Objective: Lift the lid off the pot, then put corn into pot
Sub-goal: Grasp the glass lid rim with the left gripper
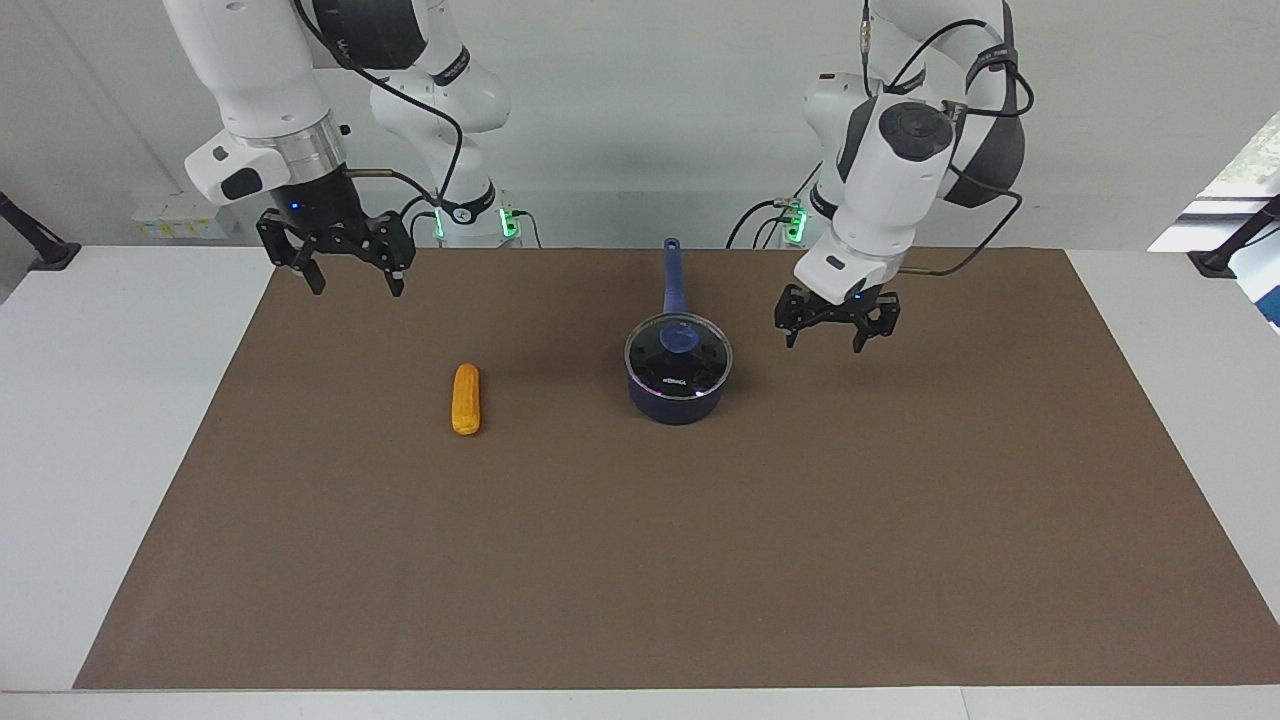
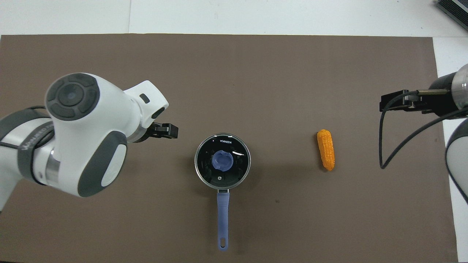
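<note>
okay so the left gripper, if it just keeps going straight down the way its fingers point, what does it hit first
Most likely the bare brown mat. The left gripper hangs open, fingers pointing down, beside the pot toward the left arm's end of the table, not over the lid. Exact depth is hard to judge.

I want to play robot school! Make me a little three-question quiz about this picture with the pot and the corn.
1. True or false: the round glass lid with the blue knob sits on the dark blue saucepan.
2. Which gripper hangs beside the saucepan: A) left gripper, B) right gripper?
3. Fill in: the small orange-yellow corn cob lies on the brown ____.

Key: 1 true. 2 A. 3 mat, toward the right arm's end of the table; both grippers are open and hold nothing.
</note>
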